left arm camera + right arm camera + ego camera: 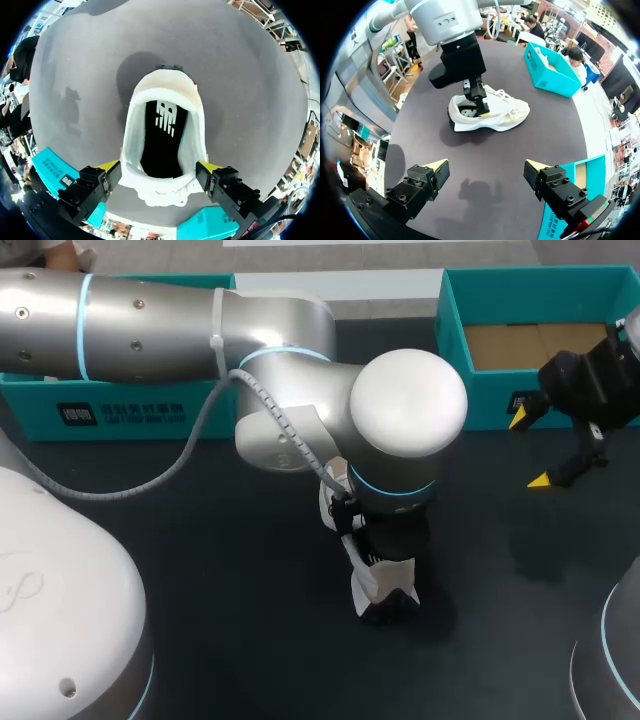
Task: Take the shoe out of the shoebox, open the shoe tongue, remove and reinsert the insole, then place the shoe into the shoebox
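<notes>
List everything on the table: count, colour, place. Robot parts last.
shoe: 1, white, mid-table, standing on its sole
insole: 1, black, inside the shoe
left shoebox: 1, teal, table's far-left edge
right shoebox: 1, teal, far-right edge, open, brown inside
table: 1, dark grey, under everything
left pincer: 1, black with yellow tips, down over the shoe's opening
right pincer: 1, black with yellow tips, open, empty, above the table near the right shoebox
</notes>
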Tool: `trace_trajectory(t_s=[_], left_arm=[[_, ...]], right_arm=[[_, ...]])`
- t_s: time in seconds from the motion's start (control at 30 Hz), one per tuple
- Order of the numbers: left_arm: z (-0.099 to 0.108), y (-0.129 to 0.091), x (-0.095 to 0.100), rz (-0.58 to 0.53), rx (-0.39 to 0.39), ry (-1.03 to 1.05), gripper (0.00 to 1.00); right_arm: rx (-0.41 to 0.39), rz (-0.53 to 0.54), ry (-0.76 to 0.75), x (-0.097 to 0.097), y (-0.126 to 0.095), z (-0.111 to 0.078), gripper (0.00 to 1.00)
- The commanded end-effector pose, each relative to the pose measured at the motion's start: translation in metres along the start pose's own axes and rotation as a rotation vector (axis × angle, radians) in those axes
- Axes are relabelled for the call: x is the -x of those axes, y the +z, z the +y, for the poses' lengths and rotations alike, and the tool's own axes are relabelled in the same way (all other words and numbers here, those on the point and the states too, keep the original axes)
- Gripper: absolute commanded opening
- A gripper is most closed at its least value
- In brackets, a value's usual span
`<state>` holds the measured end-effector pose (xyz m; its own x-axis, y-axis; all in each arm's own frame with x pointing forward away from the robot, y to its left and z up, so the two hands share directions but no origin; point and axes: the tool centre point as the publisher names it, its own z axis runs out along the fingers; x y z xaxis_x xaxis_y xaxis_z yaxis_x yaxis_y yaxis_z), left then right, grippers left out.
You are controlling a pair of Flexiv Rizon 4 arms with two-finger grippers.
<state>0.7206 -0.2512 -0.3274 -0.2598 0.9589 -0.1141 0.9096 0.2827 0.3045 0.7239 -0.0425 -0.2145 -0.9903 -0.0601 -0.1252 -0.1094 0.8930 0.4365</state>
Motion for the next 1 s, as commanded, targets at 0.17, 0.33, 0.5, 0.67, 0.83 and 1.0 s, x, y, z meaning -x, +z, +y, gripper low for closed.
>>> trace_trajectory(t_s=[0.17, 0.33, 0.5, 0.67, 0.83, 1.0], left_arm=[[0.029, -0.024, -0.003, -0.036, 0.003, -0.028, 1.0], [0.044, -0.026, -0.002, -0.032, 0.016, -0.048, 1.0], [0.049, -0.03, -0.004, -0.034, 0.012, -0.052, 1.0], [0.055, -0.02, -0.001, -0.003, -0.003, -0.038, 0.47], [0.053, -0.014, 0.0, 0.008, -0.004, -0.017, 0.31], [0.04, -0.003, -0.002, 0.009, -0.03, 0.0, 0.24]], right_arm=[[-0.003, 0.0, 0.001, 0.0, 0.001, 0.0, 1.0], [-0.003, 0.0, 0.001, 0.0, 0.001, 0.0, 1.0], [-0.003, 0.0, 0.001, 0.0, 0.001, 0.0, 1.0], [-0.003, 0.0, 0.001, 0.0, 0.001, 0.0, 1.0], [-0.003, 0.0, 0.001, 0.0, 0.001, 0.0, 1.0], [-0.003, 0.0, 0.001, 0.0, 0.001, 0.0, 1.0]])
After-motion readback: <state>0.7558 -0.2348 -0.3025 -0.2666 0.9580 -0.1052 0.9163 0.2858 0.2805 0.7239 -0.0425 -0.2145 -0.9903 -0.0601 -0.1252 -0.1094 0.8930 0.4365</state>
